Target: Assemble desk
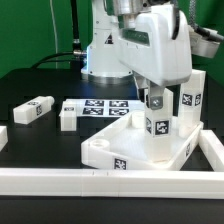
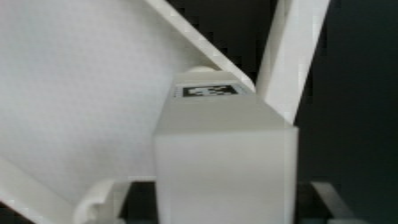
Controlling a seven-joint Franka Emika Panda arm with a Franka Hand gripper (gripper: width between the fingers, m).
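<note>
In the exterior view you see the gripper [image 1: 155,102] pinching the held leg [image 1: 160,130] upright over the desk top [image 1: 112,150]. The desk top lies in the table's [image 1: 30,85] corner on the exterior view's right, against the white rail [image 1: 60,182]. A second leg [image 1: 190,105] stands at its far edge. Two loose legs lie apart: one [image 1: 35,110] alone, one [image 1: 68,116] beside the marker board [image 1: 100,108].

In the wrist view you look down the held leg [image 2: 222,160] to the desk top's [image 2: 71,90] rim.
</note>
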